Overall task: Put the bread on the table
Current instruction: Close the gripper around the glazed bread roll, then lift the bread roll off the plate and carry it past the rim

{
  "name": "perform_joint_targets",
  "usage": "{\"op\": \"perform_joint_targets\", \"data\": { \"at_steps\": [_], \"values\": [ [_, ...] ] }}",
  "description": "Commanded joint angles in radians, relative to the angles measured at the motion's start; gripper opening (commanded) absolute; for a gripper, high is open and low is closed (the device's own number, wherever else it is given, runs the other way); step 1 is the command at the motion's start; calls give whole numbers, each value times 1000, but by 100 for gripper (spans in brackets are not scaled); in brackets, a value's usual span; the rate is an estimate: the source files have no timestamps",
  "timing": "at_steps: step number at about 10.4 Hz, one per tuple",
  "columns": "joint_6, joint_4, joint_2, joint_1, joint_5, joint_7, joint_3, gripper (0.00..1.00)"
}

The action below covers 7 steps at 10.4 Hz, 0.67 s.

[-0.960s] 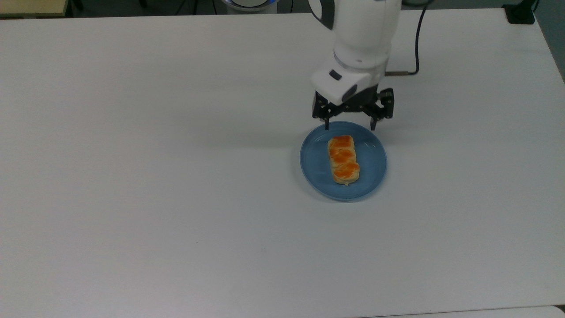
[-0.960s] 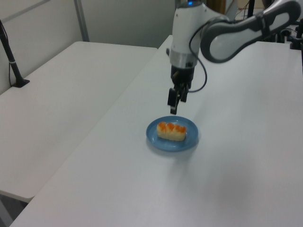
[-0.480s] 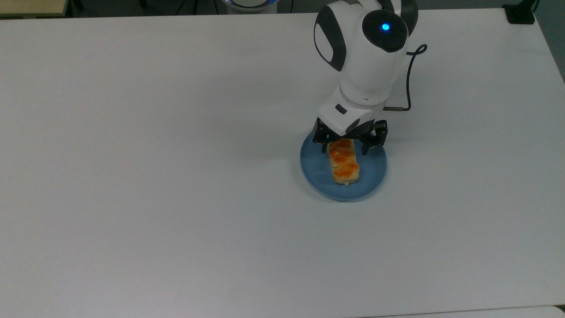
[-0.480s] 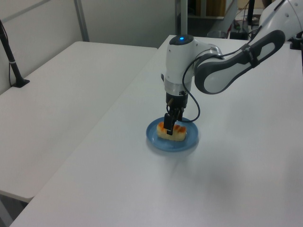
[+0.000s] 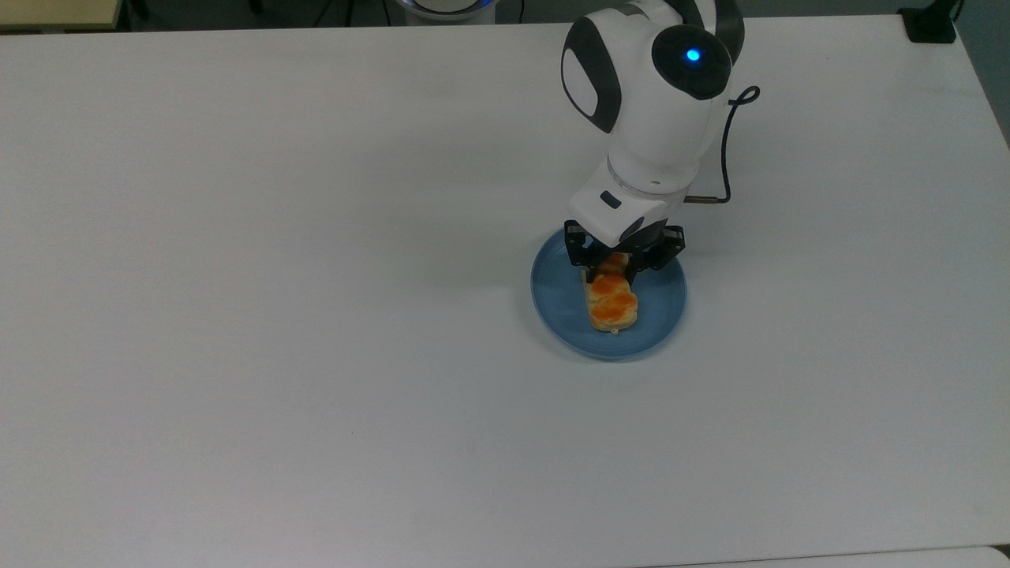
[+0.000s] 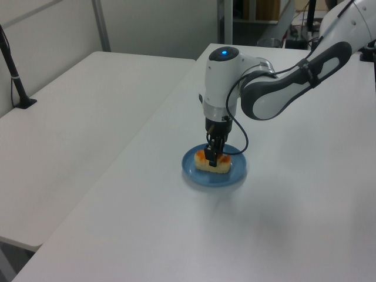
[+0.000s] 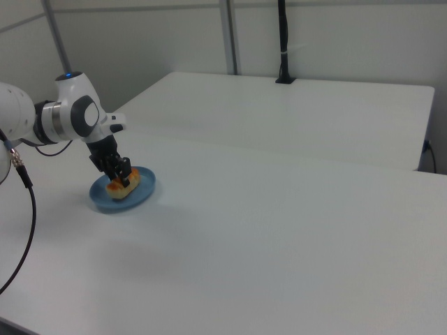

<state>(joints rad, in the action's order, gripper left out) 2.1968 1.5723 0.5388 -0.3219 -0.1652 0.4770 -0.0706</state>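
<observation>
**Pincer closed on the bread over the plate**

The pincer [image 5: 615, 267] was clamped across the middle of the bread [image 5: 612, 303], its fingers pressed against both long sides. The bread lay on a blue plate [image 5: 562, 300] on the white tabletop [image 5: 276, 276], right of the middle in the top view and nearer the far edge. In the left view the pincer [image 6: 212, 157] stood upright over the bread [image 6: 214, 164].

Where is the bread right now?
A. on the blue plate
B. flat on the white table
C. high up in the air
A, the bread lies on the blue plate, with the gripper down around its middle in the top view.
</observation>
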Motion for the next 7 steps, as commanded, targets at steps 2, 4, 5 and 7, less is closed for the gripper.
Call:
{"op": "perform_joint_targets", "data": {
  "at_steps": [2,4,5,7],
  "values": [
    [-82,52,-162,29,9,-30,9,48],
    [-233,183,-319,46,125,-247,11,48],
    [-297,245,-400,56,174,-323,11,49],
    [-397,335,-457,54,210,-341,5,51]
  ]
}}
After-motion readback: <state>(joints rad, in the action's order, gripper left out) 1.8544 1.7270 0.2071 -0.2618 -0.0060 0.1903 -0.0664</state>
